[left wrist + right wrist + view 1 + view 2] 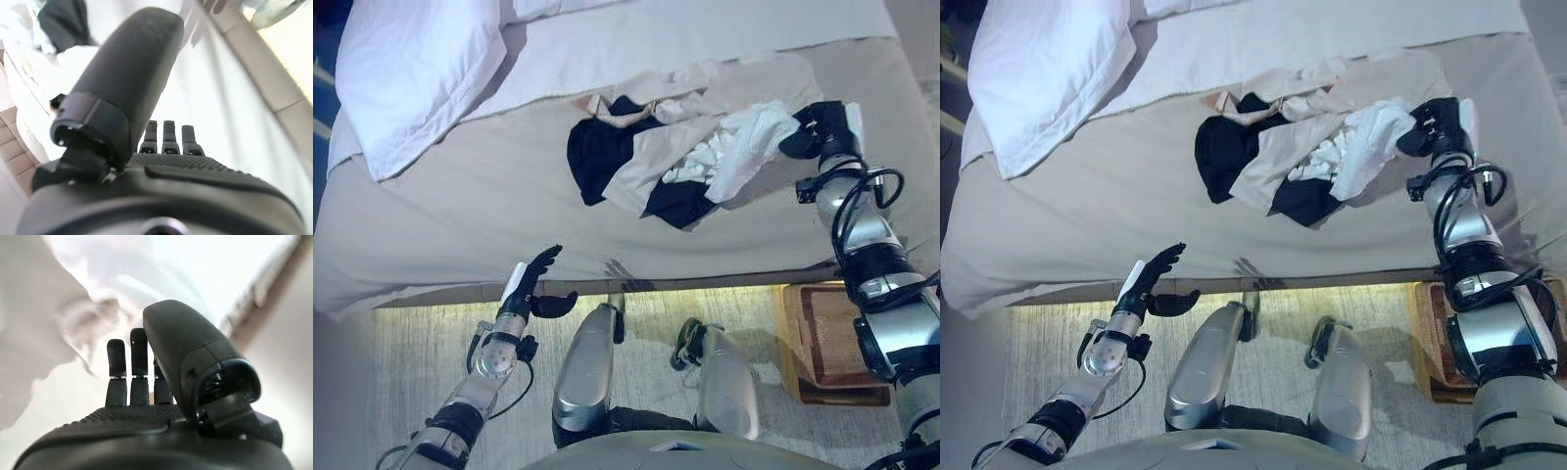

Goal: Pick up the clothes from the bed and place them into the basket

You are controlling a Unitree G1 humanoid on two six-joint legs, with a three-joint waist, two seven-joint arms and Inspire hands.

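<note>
A heap of clothes lies on the bed: a black garment [597, 152], a beige one [651, 147] and a white one [744, 147]. My right hand [818, 127] is at the heap's right edge, fingers closed on the white cloth [98, 284], lifting it. My left hand [533, 284] hovers open at the bed's near edge, well left of the heap and apart from it. The brown wicker basket [827, 343] stands on the floor at the right, below the bed's edge and partly behind my right arm.
A white pillow [411, 69] lies at the bed's far left corner. The beige bedspread [460, 215] covers the near half, a white sheet [705, 29] the far part. Pale carpet [421, 362] lies in front of the bed.
</note>
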